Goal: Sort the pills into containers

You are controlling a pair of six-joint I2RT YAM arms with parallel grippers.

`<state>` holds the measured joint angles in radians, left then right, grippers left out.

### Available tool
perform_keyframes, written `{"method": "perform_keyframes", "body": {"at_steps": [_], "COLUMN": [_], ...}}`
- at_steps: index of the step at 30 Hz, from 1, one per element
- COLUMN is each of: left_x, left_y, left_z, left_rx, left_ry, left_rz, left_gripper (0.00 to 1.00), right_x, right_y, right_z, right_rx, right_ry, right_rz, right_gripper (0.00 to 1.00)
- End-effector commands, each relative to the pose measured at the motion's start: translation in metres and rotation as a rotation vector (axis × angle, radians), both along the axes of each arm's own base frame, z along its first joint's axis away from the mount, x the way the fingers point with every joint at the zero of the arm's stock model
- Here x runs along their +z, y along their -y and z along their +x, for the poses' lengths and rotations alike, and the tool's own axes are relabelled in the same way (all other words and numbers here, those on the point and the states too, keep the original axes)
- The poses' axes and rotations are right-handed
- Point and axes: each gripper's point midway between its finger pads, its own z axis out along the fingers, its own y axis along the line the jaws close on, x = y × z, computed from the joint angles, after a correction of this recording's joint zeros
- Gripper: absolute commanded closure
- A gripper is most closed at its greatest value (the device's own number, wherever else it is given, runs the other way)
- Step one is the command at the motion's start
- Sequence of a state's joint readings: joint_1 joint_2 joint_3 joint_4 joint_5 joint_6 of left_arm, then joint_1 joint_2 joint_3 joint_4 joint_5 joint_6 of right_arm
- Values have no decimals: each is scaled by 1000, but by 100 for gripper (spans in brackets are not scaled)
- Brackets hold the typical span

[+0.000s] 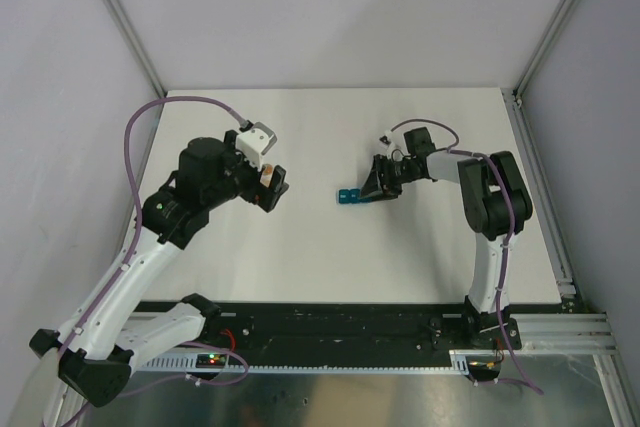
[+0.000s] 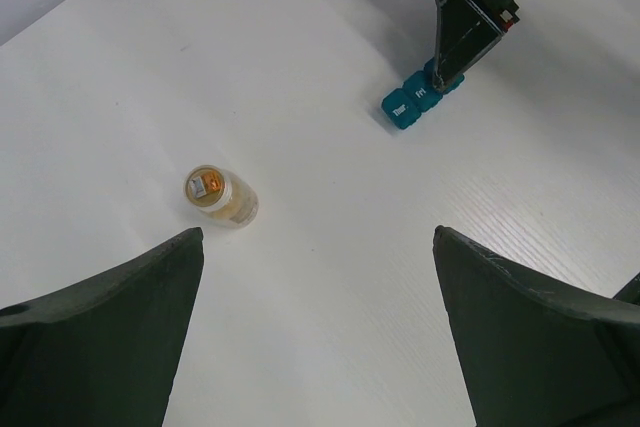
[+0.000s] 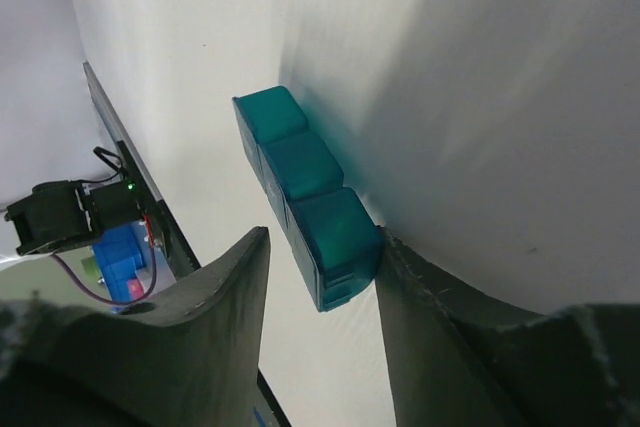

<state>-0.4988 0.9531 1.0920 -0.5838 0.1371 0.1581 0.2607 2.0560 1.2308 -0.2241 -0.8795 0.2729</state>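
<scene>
The teal three-compartment container strip (image 1: 349, 195) lies on the white table with its lids closed. It also shows in the left wrist view (image 2: 420, 100) and the right wrist view (image 3: 300, 182). My right gripper (image 1: 378, 187) is low over the table, open and straddling the strip's near end compartment (image 3: 322, 247). One finger (image 3: 420, 327) touches the strip's side and the other stands a little apart. My left gripper (image 2: 318, 232) is open and empty, held above the table. A small round orange-tan bottle (image 2: 220, 195) stands upright ahead of it. No loose pills show.
The table (image 1: 330, 257) is walled by grey panels at the back and both sides. A black rail (image 1: 340, 322) runs along the near edge by the arm bases. Purple cables loop off both arms.
</scene>
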Motion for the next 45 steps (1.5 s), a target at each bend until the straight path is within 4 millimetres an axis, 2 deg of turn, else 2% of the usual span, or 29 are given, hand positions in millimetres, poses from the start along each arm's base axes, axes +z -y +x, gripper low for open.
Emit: {"method": "perform_keyframes", "body": {"at_steps": [1,6,26,32,45], "left_x": [11,11,9,9,8], "left_y": [0,0,-1,-3,-12], "left_z": [3,2,3,2,7], "left_rx": [-3,-5,-1,4,58], "left_ry": [47,49,47,51,62], "left_rz": [-28,-30,-29,-28,-19], "left_gripper": [0,0,0,0,0], "right_x": [-2,-3,-1,1,19], "right_y": [5,8,23,29,51], "right_z": [8,9,12,15,25], "right_rx": [-17,-21,-44,-56,-87], "right_ry": [10,11,21,51,163], "right_rz": [-24,-25,-66,-110,-216], "right_gripper": [48,43,37,29,13]}}
